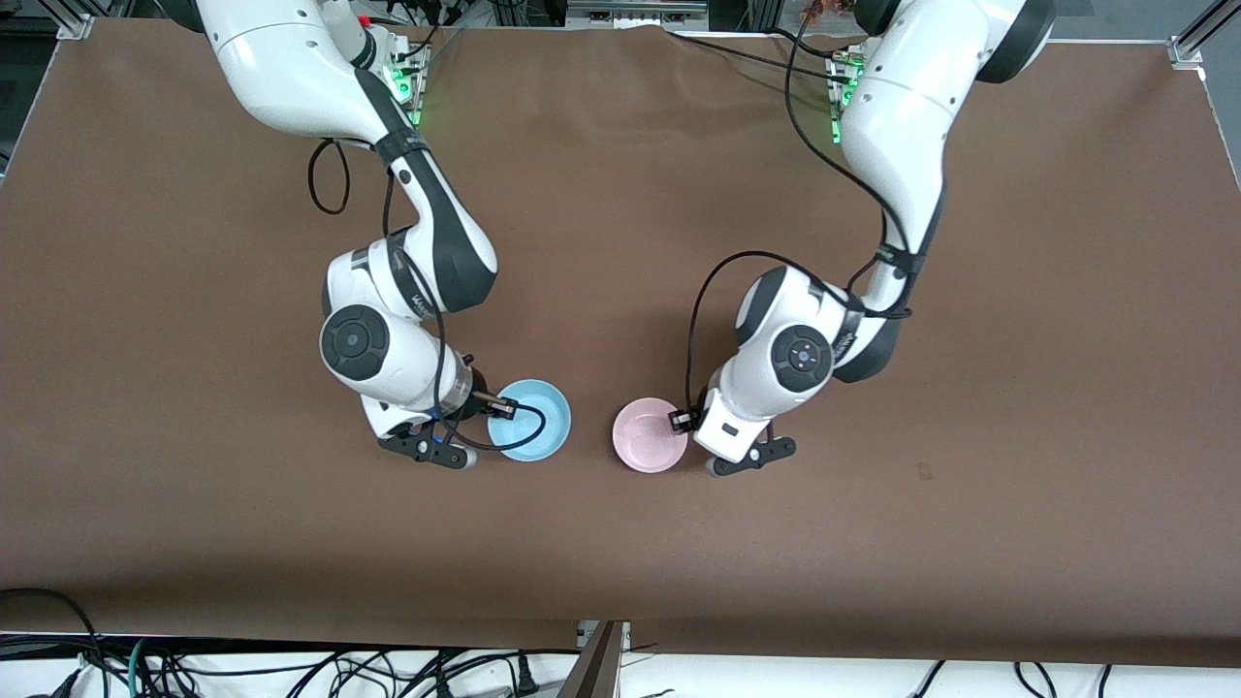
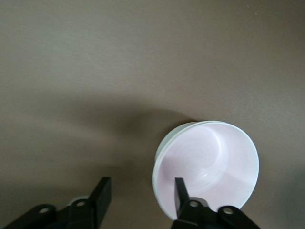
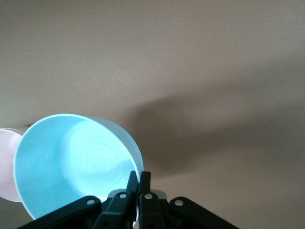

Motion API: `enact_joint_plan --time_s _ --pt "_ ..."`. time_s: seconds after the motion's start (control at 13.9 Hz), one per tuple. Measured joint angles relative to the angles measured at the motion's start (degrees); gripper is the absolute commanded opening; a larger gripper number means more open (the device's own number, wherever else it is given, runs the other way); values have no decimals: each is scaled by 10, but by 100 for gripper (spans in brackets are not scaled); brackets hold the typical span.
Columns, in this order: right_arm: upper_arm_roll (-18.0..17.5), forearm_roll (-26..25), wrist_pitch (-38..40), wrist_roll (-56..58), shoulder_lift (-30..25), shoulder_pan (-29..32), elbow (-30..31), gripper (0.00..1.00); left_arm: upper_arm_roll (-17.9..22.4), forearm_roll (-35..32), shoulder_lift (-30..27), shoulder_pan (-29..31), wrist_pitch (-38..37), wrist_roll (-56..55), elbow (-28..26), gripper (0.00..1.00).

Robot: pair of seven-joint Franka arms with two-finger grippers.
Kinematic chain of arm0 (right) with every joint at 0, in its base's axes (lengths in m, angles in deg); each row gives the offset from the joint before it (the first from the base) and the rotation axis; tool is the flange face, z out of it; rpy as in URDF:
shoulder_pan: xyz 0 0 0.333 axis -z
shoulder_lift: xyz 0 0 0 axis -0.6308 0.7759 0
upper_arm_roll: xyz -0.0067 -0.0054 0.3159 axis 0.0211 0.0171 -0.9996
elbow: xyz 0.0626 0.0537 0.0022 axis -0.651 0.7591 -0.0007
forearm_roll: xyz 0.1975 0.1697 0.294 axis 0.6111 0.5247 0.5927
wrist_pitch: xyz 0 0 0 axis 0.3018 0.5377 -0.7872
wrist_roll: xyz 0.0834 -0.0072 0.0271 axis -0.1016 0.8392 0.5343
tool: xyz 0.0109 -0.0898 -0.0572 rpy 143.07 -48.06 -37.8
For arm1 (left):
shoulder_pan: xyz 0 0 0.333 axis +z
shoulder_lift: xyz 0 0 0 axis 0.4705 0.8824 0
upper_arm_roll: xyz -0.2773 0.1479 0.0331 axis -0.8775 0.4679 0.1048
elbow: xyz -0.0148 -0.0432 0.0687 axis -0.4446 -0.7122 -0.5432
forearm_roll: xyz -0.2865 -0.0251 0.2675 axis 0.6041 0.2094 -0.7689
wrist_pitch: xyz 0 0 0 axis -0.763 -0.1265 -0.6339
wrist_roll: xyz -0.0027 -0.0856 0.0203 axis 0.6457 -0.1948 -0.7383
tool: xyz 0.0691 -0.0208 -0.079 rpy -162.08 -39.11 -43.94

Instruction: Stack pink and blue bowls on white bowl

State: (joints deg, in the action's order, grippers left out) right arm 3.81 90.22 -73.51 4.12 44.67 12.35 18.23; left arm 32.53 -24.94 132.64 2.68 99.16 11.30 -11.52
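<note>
The light blue bowl (image 1: 533, 424) is between the arms, toward the right arm's end. My right gripper (image 1: 500, 407) is shut on its rim and holds it tilted, well above the table; the right wrist view shows the bowl (image 3: 71, 162) with my right gripper (image 3: 139, 183) pinching its edge. The pale pink bowl (image 1: 648, 436) sits beside it. My left gripper (image 1: 684, 421) is open and straddles the pink bowl's rim (image 2: 209, 162), one finger (image 2: 180, 191) inside and one outside. A whitish rim (image 2: 177, 132) shows under the pink bowl; no separate white bowl is seen.
The brown table (image 1: 873, 543) stretches wide around both bowls. Loose cables (image 1: 291, 669) lie below its front edge. The pink bowl's edge (image 3: 7, 162) also shows in the right wrist view beside the blue bowl.
</note>
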Motion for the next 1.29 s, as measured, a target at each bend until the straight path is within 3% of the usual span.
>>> enact_joint_plan --time_s 0.29,0.57,0.79,1.08,1.29 --pt "-9 0 -42 -99 18 -31 -12 0 48 -32 -90 59 -169 63 6 100" --pt "-10 0 -88 -235 73 -74 -79 0 72 -70 -187 137 -312 184 5 100" --pt "-10 0 -139 -295 121 -102 -123 0 73 -73 -233 179 -369 244 4 100" --pt "-10 -1 -166 -319 147 -118 -136 0 69 -105 -279 231 -407 296 -4 100" --pt "-6 -21 -142 -319 147 -117 -139 0 31 -106 -305 281 -410 307 -22 100"
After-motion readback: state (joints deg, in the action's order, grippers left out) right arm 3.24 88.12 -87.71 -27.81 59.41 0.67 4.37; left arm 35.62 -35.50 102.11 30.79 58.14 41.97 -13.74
